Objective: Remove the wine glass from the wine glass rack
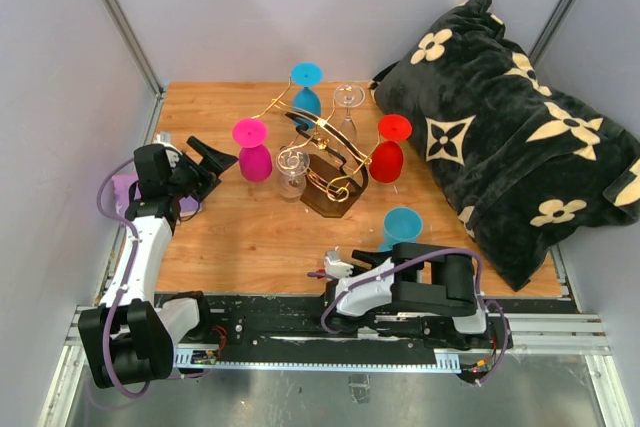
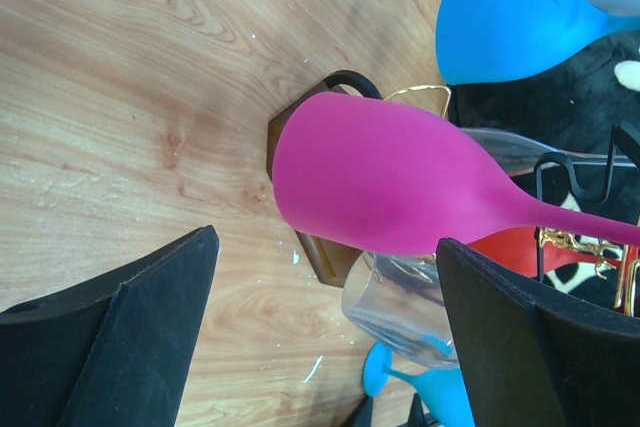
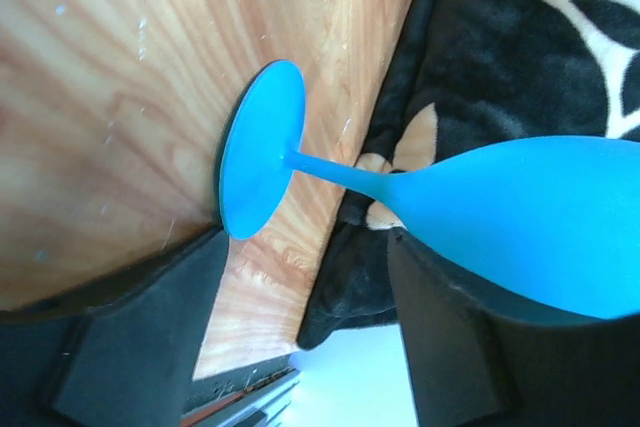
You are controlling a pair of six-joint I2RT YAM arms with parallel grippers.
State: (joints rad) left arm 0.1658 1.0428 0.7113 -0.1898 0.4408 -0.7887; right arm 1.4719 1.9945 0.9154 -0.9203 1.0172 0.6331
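Note:
The wine glass rack, gold wire on a dark wooden base, stands mid-table with pink, blue, red and clear glasses hanging upside down. A blue wine glass stands upright on the table off the rack. My right gripper is open around it. In the right wrist view its foot rests on the wood and its bowl lies against the right finger. My left gripper is open, facing the pink glass with nothing between its fingers.
A black blanket with cream flowers is heaped along the right side, close behind the standing blue glass. A clear glass hangs beside the pink one. Grey walls enclose the wooden table.

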